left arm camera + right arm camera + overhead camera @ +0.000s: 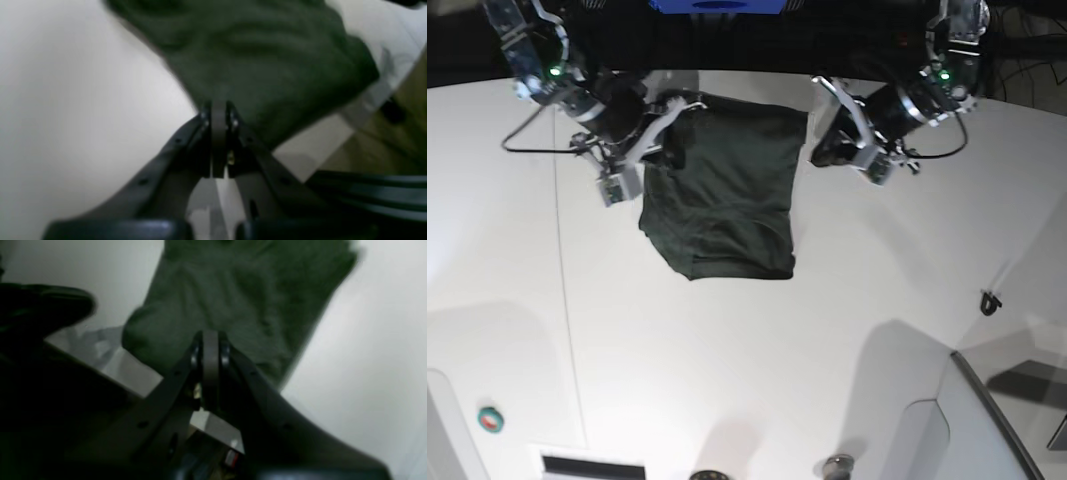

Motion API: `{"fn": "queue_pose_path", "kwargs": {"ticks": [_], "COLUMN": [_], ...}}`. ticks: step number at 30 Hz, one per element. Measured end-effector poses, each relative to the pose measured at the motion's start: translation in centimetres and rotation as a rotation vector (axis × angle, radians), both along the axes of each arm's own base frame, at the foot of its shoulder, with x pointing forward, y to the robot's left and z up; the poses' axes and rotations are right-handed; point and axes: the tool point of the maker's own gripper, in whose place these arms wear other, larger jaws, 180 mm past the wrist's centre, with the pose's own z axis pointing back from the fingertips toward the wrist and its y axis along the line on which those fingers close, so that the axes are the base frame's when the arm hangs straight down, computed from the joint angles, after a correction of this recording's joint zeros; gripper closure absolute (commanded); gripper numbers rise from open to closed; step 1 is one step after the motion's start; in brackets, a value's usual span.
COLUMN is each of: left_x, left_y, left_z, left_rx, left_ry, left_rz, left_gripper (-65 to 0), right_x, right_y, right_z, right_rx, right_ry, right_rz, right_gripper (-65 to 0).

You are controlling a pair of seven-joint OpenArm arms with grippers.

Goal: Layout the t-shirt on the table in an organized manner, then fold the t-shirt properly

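A broad white worktop (727, 380) fills the base view, smooth and bare over most of its spread, with a thin dark seam line (567, 300) running down its left part and a dark strip of background along the far edge. Near that far edge lies the t-shirt (722, 190), dark green and plain, the only cloth in sight. It sits roughly square with its top edge lying straight between the two arms, while its lower hem sags to a rounded, slightly bunched corner on the base view's left. The arms hold nothing and the shirt lies by itself on the table, already folded into a compact shape, which fits the folding part of the task.

The right gripper (210, 336) comes in from the base view's left, at the shirt's upper corner there. Its fingers are pressed fully together, and in its wrist view green fabric shows beyond their tips, but they are above the shirt, holding nothing.

The left gripper (218, 106) reaches in from the base view's right, to the opposite upper corner. Its fingers are likewise closed tight, with rippled green fabric beyond their tips, but they are empty and clear of the shirt's edge.

A small dark object (991, 300) lies well apart at the worktop's right side.
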Motion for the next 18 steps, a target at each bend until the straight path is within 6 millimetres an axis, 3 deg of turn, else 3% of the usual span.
{"fn": "queue_pose_path", "kwargs": {"ticks": [4, 8, 11, 15, 18], "left_x": [-2.6, -7.0, -10.5, -16.1, -18.8], "left_y": [4.8, 8.6, 10.0, 9.2, 9.9], "left_z": [0.4, -0.8, -1.3, -2.6, -4.1], "left_rx": [0.074, 0.172, 0.209, 0.192, 0.182], "left_ry": [0.021, 0.125, 0.199, 0.336, 0.418], "left_rz": [0.104, 0.111, 0.101, 0.082, 0.113], "left_gripper": [0.0, 0.0, 0.0, 0.0, 0.0], "right_x": [-1.3, -7.3, -10.6, -15.1, -17.7], "right_y": [-5.6, -10.6, -10.8, -10.9, -11.2], "right_z": [0.8, -2.1, -2.9, -3.7, -4.5], "right_rx": [-0.074, -0.197, -0.205, -0.217, -0.227], "right_ry": [-0.011, 0.158, 0.232, 0.333, 0.401], "right_rz": [-0.108, -0.148, -0.134, -0.12, -0.121], "right_gripper": [-0.2, -0.2, -0.2, -0.2, -0.2]}}
